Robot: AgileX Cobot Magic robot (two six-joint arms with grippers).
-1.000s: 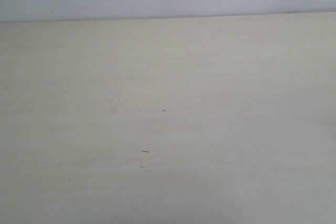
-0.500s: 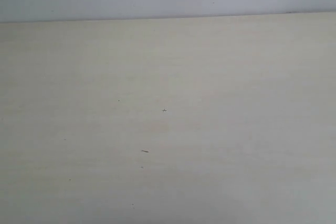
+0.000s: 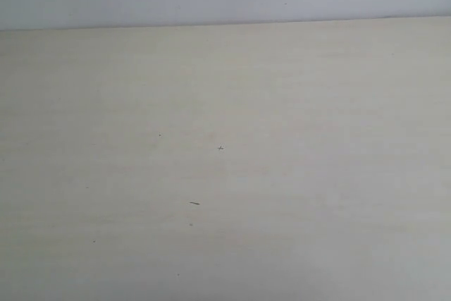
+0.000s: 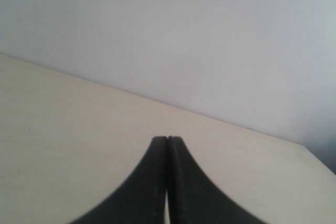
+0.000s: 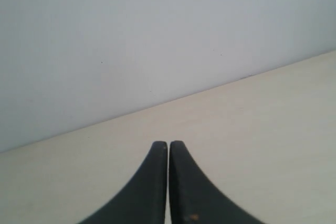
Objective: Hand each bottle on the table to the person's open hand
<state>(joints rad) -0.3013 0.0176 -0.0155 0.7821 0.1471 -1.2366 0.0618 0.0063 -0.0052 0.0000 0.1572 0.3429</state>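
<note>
Left jaws: you are looking at the left gripper (image 4: 167, 139) with its jaws closed. The two black fingers (image 4: 152, 182) are pressing flat against each other along a hairline seam and are holding nothing.
Right jaws: the right gripper (image 5: 168, 143) is showing you closed jaws too. Its dark fingers (image 5: 186, 182) are meeting tip to tip, with only a thin pale line between them and nothing gripped.
Left gripper position: it is hanging over the table (image 4: 63, 129), with tabletop showing on both sides of its fingers. Its tips are pointing toward the far edge, where the wall (image 4: 184, 35) is rising.
Right gripper position: it is likewise hanging over the tabletop and facing the far edge and the wall behind it.
Right finger mark: a small orange-brown spot (image 5: 193, 217) is sitting low on one finger.
Table: in the exterior view you are seeing a pale beige matte surface filling most of the picture. Its far edge is running straight across, high up, against the pale grey wall.
Marks on the table: a tiny dark speck (image 3: 220, 148) is lying near the middle. A short dark streak (image 3: 194, 203) is lying nearer the camera, and a fainter speck is lying off to the left.
Bottles: you cannot tell where they are standing, since none of the three views is catching one.
</note>
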